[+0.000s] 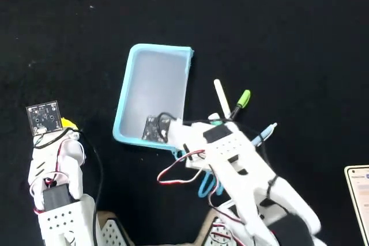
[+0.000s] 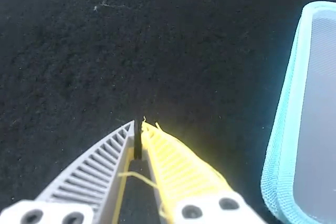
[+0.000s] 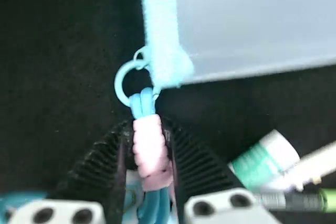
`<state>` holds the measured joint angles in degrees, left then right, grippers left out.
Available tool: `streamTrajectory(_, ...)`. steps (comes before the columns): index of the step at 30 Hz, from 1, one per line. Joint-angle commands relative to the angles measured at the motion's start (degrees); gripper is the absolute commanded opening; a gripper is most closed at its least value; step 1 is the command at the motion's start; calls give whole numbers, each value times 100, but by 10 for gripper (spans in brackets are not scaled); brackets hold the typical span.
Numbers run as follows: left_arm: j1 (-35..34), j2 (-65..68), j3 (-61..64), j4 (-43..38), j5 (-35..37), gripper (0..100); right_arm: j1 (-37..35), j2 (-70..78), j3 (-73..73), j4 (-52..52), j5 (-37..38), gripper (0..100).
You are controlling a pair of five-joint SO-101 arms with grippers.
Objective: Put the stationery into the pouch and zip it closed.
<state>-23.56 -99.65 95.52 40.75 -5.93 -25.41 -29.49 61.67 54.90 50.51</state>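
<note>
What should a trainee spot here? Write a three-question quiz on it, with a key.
1. Fill in: the left end effector is ___ (open/shut).
2. Which one grips the pink pull tab on the zipper cord? A) left end effector B) right end effector
3. True or false: the green-capped pen lies inside the pouch.
Key: 1 shut; 2 B; 3 false, it lies on the table beside the pouch.

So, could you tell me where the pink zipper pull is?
In the right wrist view, the pink zipper pull is clamped in the right end effector, just off the corner ring of the pouch.
</note>
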Motion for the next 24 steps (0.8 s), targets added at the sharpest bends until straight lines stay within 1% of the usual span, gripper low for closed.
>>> streamTrajectory(1,66,-9,-101,-18,-62,30,88,-716,-549,765,-1187,10)
streamTrajectory(3,66,-9,-110,-18,-62,30,97,-980,-541,835,-1705,11)
streamTrajectory(5,66,-9,-127,-18,-53,30,123,-1138,-549,809,-1987,11)
streamTrajectory(10,75,-9,-145,-18,-53,30,123,-1464,-945,607,-2048,11)
streamTrajectory(14,75,-9,-145,-18,-62,30,114,-1771,-1411,211,-2048,11)
streamTrajectory(17,75,-9,-163,-26,-62,30,88,-2009,-1868,185,-2057,11)
streamTrajectory(20,75,-9,-277,-26,-62,30,97,-2185,-2220,114,-2277,11)
streamTrajectory(24,75,-9,-567,-26,-35,30,88,-2413,-2281,-422,-2321,11)
